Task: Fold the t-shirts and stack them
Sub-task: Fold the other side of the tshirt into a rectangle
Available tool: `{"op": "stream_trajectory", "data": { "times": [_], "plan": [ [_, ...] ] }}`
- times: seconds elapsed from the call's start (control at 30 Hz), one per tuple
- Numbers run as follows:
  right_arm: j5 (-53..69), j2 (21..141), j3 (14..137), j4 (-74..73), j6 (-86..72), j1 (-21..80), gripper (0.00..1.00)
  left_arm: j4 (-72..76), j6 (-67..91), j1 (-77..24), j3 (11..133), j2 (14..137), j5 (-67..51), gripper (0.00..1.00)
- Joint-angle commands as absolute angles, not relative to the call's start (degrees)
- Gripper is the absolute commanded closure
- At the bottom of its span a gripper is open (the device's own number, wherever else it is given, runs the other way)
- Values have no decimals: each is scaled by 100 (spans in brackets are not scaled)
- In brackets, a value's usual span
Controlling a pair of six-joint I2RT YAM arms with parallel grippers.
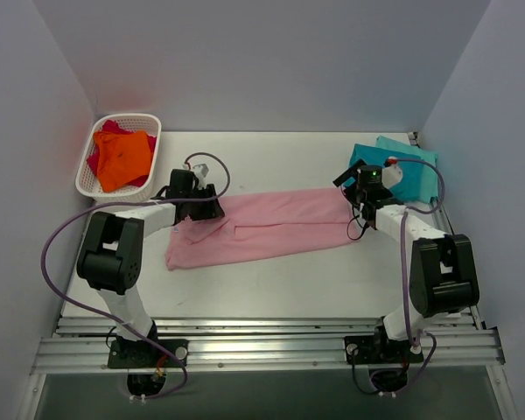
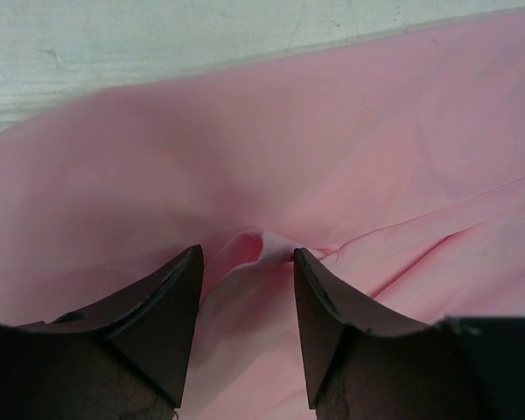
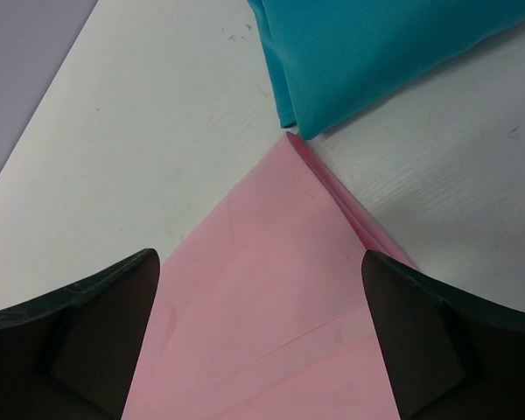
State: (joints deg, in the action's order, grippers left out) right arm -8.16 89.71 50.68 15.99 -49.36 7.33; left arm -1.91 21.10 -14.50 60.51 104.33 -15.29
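White desk [image 1: 280,289] fills the floor of a pale-walled enclosure, with the two arms reaching in from its near edge. Largest thing on it is the pink t-shirt [image 1: 271,229], spread flat as a long band across the middle, its left end wider and a little rumpled. At the far right lies the pile: a folded teal t-shirt [image 1: 416,184] with a lighter turquoise t-shirt [image 1: 407,149] showing from under it toward the back. At the far left stands a white basket [image 1: 127,116] holding an orange cloth [image 1: 122,157] over a red one.

Left tool [image 2: 248,254] is down on the pink t-shirt's left end. Its jaws stand partway in, with a small pucker of pink fabric raised between them. The pucker nearly fills the gap, but whether it is truly pinched I cannot tell from this close view.

Right tool [image 3: 261,254] is over the shirt's right end, released, jaws spread wide and clear of the cloth. The pink corner points out between them, its tip just beside the teal t-shirt's near edge.
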Motion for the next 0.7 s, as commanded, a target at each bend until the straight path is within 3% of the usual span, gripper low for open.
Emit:
{"op": "stream_trajectory", "data": {
  "times": [0.0,0.13,0.27,0.4,0.67],
  "plan": [
    [-1019,9018,5177,1521,-4869,668,4,-193,2206,-1424,5968,10433,-1643,46],
    [-1020,9035,5168,1529,-4869,659,4,-185,2232,-1415,5933,10389,-1696,60],
    [-1020,9009,5142,1538,-4852,659,4,-150,2294,-1424,5863,10266,-1644,88],
    [-1028,8991,5133,1547,-4860,659,4,-97,2338,-1459,5713,10125,-1626,97],
    [-1011,8921,5098,1538,-4843,659,4,-684,2338,-1958,5625,9300,-608,98]
  ]
}}
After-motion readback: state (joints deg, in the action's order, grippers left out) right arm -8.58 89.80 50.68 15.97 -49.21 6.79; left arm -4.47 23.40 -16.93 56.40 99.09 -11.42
